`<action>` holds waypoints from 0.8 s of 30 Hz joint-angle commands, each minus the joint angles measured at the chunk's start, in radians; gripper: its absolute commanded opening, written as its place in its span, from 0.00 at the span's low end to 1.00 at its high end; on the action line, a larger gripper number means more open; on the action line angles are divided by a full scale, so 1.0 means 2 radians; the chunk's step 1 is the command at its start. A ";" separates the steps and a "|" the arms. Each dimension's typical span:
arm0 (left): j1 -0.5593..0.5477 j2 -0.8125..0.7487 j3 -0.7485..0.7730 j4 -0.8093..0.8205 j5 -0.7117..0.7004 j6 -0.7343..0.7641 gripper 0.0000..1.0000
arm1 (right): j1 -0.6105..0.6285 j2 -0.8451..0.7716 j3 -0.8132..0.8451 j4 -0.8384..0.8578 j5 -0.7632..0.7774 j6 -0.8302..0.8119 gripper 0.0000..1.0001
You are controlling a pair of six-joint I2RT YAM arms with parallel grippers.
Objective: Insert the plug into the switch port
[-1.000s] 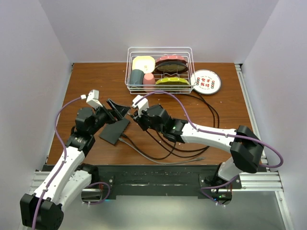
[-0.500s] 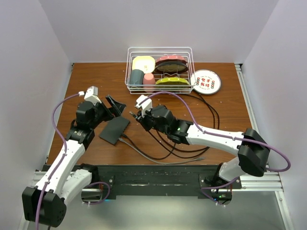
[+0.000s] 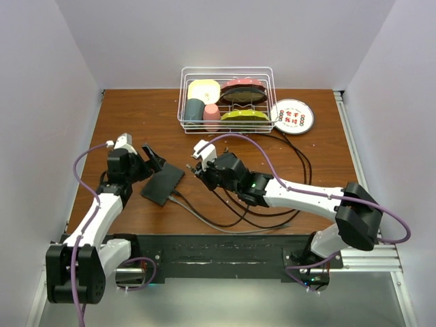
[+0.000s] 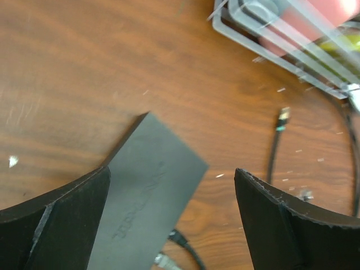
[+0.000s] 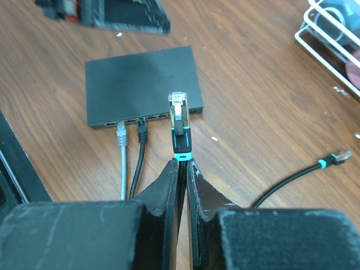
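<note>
A brown wooden tabletop (image 3: pixel 320 170), with two white-and-black arms reaching in from the near edge. Against the far edge, near its middle, a white wire basket (image 3: pixel 227 67) of coloured dishes. Just beside its right wall, a round white plate (image 3: pixel 291 116) with red characters.

Left of centre, about midway between the near and far edges, the switch (image 3: pixel 163 185): flat on the wood, matte black, its row of ports along the long edge toward the right arm. Just beside the switch on the side toward the left edge, the left gripper (image 3: pixel 151 161), fingers spread wide and nothing between them.

Well above the table, short of the port edge, the right gripper (image 5: pixel 181 166), fingers pressed together on the black boot of the plug (image 5: pixel 179 112), its clear tip aimed at the row of ports. No contact with the switch.

Already seated in two ports, a grey cable (image 5: pixel 123 169) and a black cable (image 5: pixel 139 163). Loose on the wood toward the basket, a second connector (image 5: pixel 337 156) with a teal band.
</note>
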 commanded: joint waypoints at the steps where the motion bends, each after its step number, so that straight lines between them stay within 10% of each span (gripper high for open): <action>1: 0.006 0.031 -0.030 0.066 -0.018 0.004 0.96 | 0.000 0.014 0.010 0.003 -0.020 0.001 0.00; 24: 0.007 0.094 -0.096 0.162 -0.004 0.021 0.86 | 0.000 0.070 0.033 -0.015 -0.063 -0.002 0.00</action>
